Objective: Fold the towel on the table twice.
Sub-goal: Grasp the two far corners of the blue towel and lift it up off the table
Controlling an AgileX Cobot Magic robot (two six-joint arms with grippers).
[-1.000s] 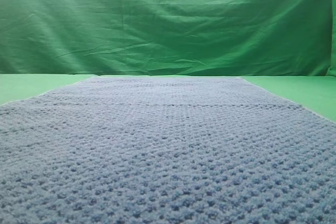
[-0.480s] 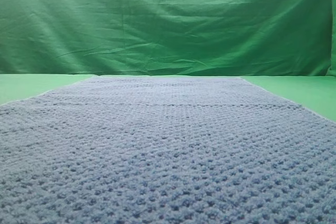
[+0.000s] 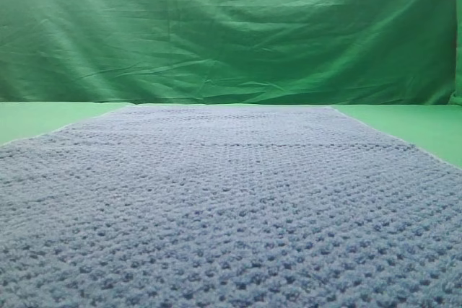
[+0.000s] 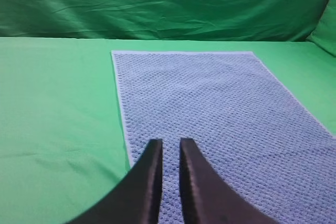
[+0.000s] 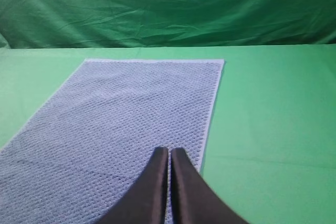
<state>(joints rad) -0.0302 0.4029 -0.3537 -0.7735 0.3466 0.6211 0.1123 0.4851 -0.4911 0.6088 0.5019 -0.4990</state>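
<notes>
Towel (image 4: 210,124) lies flat and unfolded on the green desk (image 4: 58,119), long axis running near to far, no fold made yet. Left tool (image 4: 170,148) hangs over the near left edge, jaws narrow with a slim gap, holding nothing. Right tool (image 5: 169,156) hangs over the near right edge, jaws pressed together, empty. Likely staged to pinch the near corners.

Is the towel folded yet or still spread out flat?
Spread flat: the towel lies as one full rectangle on the table, no layer doubled over.
</notes>
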